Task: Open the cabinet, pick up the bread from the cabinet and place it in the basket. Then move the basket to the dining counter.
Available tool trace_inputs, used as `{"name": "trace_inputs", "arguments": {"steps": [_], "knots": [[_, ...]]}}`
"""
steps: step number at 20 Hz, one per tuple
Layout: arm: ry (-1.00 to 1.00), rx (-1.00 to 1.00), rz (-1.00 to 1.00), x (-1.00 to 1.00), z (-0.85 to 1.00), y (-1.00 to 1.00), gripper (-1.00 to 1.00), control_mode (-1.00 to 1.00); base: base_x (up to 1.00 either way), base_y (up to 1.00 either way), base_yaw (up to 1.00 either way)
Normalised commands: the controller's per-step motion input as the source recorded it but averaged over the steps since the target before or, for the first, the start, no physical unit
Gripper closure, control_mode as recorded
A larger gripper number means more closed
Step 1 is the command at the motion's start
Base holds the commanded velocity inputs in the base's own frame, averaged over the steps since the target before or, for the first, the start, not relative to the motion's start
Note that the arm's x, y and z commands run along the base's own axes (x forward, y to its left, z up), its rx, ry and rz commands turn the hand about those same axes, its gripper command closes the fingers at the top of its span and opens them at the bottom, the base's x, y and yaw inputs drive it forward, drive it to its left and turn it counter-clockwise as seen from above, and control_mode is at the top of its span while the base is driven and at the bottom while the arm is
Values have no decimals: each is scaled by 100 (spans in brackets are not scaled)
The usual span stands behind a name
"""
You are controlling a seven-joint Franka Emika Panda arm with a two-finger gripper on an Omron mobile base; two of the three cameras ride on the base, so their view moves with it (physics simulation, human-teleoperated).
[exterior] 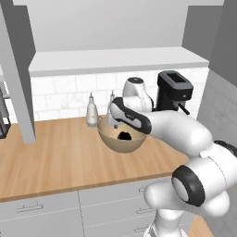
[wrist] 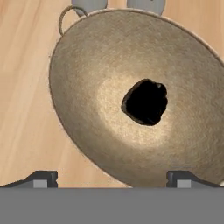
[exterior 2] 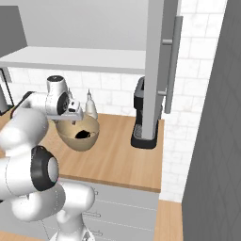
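The bread (wrist: 145,102) lies inside the unmarked basket (wrist: 87,65).

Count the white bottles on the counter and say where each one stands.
2. One white bottle stands against the tiled wall just left of the basket; the second bottle stands beside it, directly behind the basket and partly covered by the arm. More may be hidden.
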Motion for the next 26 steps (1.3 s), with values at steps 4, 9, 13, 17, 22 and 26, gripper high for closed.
{"name": "trace_inputs", "arguments": {"steps": [4, 9, 13, 17, 22, 26], "knots": [[0, -5, 38, -41, 17, 45, -100, -100, 0, 0, 0], [4, -26, 19, -4, -1, 30, -100, -100, 0, 0, 0], [0, -21, 2, 0, -17, 3, -100, -100, 0, 0, 0], [0, -3, 0, 9, -36, -1, -100, -100, 0, 0, 0], [0, 0, 1, 14, -43, 0, -100, -100, 0, 0, 0], [0, 0, 3, 27, -26, 0, -100, -100, 0, 0, 0]]}}
